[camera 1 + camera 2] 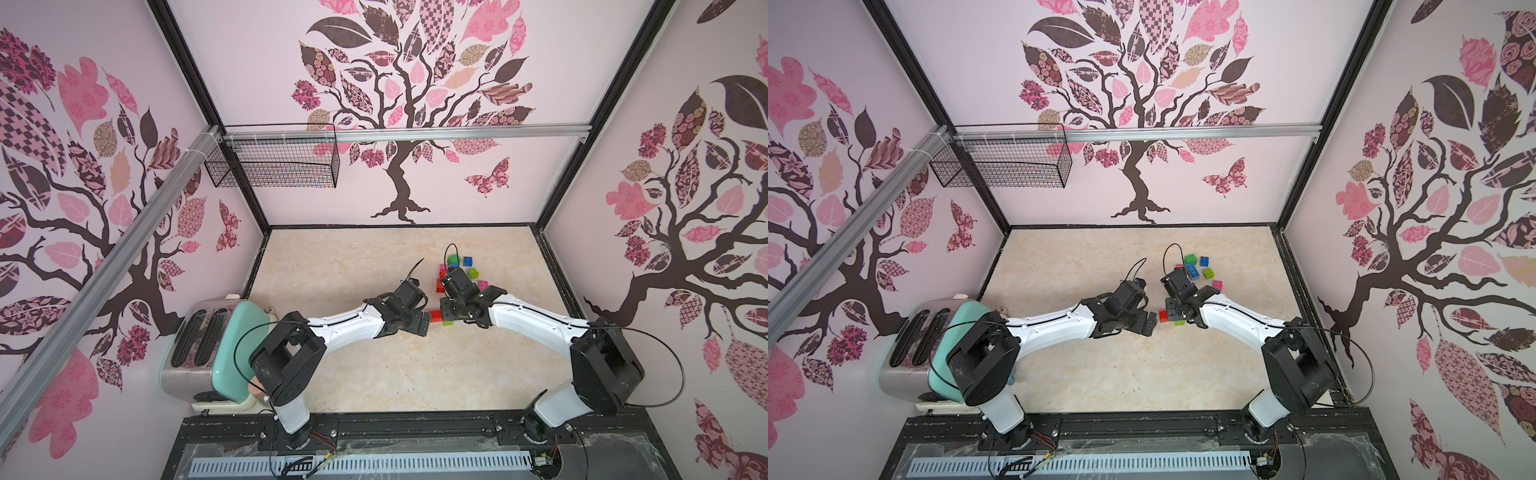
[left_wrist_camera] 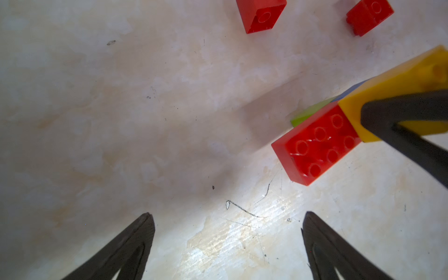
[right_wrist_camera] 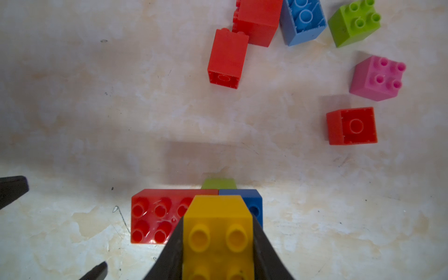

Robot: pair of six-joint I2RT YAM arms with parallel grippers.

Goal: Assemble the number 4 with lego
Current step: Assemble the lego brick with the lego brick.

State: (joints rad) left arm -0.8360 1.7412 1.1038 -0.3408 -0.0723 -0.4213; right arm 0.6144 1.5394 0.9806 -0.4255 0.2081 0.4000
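The right gripper (image 3: 218, 218) is pinched on the two sides of a yellow brick (image 3: 218, 244), which is cut off by the frame edge in the right wrist view; in both top views this grip is hidden under the wrist. The yellow brick overlaps a red six-stud brick (image 3: 157, 215), a blue brick (image 3: 252, 201) and a lime brick (image 3: 218, 183); whether it is pressed onto them cannot be told. In the top views this group is seen slightly right of the frame centre on the table (image 1: 353, 374). The left gripper (image 2: 228, 214) is spread wide just beside it, with only bare table between the fingers. In the right wrist view six more are counted: three loose red bricks (image 3: 228, 58), one light blue brick (image 3: 303, 19), one loose lime brick (image 3: 354, 21), one pink brick (image 3: 377, 77). A green brick (image 1: 1190, 259) and a small blue brick (image 1: 1204, 261) are shown only by the top views
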